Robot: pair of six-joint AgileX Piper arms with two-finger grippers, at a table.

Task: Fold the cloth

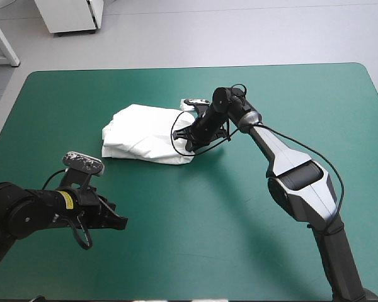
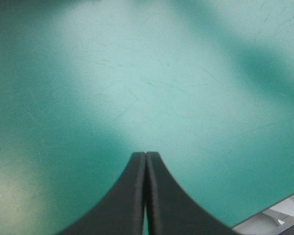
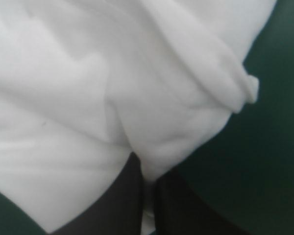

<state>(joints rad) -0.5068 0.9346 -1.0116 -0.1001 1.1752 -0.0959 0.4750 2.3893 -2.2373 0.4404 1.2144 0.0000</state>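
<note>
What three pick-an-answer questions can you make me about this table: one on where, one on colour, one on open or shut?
1. Where on the cover is the T-shirt?
A. near its middle
B. at its near edge
C. hanging off its right edge

2. What colour is the cover?
A. red
B. teal-green
C. yellow

3. How is the left pincer?
A. wide open
B. holding the T-shirt
C. shut on nothing

Answers:
1 A: the high view shows the bundle near the middle, with the right pincer shut on it.
2 B: it is teal-green all around the T-shirt.
3 C: it closes to one arch over bare cover.
</note>
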